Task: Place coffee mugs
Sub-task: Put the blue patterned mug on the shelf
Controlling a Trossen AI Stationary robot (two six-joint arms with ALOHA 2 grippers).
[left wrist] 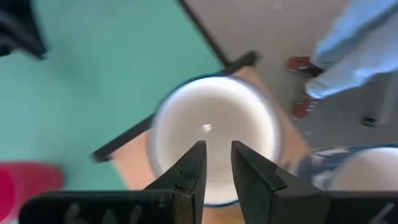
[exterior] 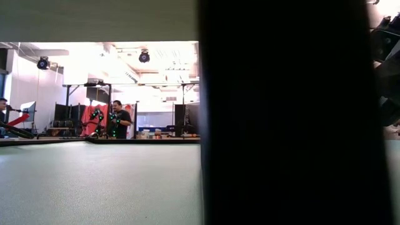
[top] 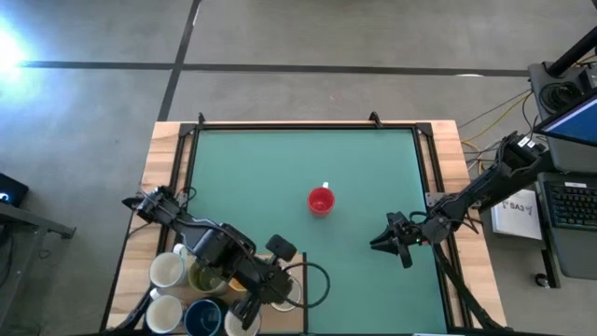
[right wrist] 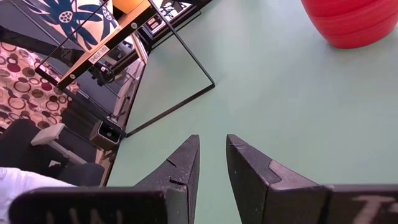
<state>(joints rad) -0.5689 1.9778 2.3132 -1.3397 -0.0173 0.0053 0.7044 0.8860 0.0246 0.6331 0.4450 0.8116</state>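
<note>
A red coffee mug [top: 320, 201] stands upright on the green mat, alone near its middle; it also shows in the right wrist view [right wrist: 354, 22]. Several more mugs, white [top: 168, 271], olive-green [top: 201, 278] and dark blue [top: 201, 317], stand close together on the wooden board at the table's near left corner. My left gripper [left wrist: 216, 165] hovers over that group, pointing steeply down above a white mug [left wrist: 214, 124], its fingers a little apart with nothing between them. My right gripper [right wrist: 211, 158] waits low over the mat's right side, narrowly open and holding nothing.
A black frame [top: 308, 126] borders the mat. Another white mug [left wrist: 367, 174] stands beside the one under my left gripper. A person's legs [left wrist: 348, 56] stand on the floor past that corner. In the low view something dark [exterior: 281, 112] blocks most of the sight.
</note>
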